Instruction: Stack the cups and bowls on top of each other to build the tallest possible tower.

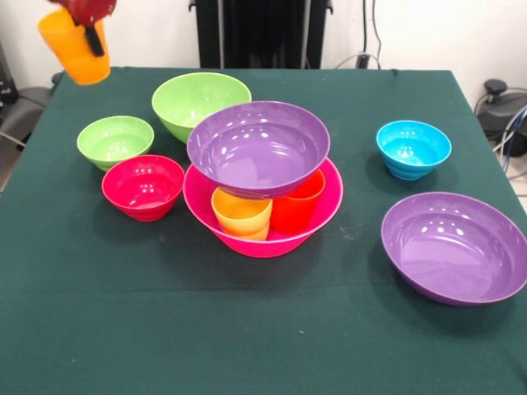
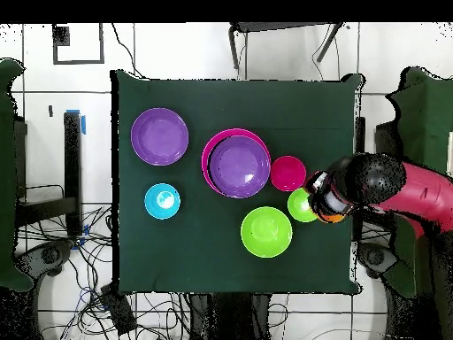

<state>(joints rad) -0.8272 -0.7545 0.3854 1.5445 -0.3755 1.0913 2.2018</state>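
Covering the counter (image 1: 247, 346) is a dark green cloth, and the hot-pink bowl (image 1: 321, 216) near its middle serves as my landmark. One purple bowl (image 1: 258, 146) rests on top of two upright cups standing inside that pink bowl, a yellow-orange cup (image 1: 242, 214) and a red-orange cup (image 1: 298, 202) side by side. A second purple bowl (image 1: 454, 247) lies on the cloth well to the pink bowl's right in the front view. Behind the pink bowl, a little to its left, sits the medium light-green bowl (image 1: 191, 97); the small light-green bowl (image 1: 115, 140) and the red bowl (image 1: 143, 186) sit to its left. The blue bowl (image 1: 413, 148) stands to its right, further back. Far to its upper left, the tool (image 1: 86, 23) holds an orange cup (image 1: 72, 48) clamped, lifted clear of the cloth.
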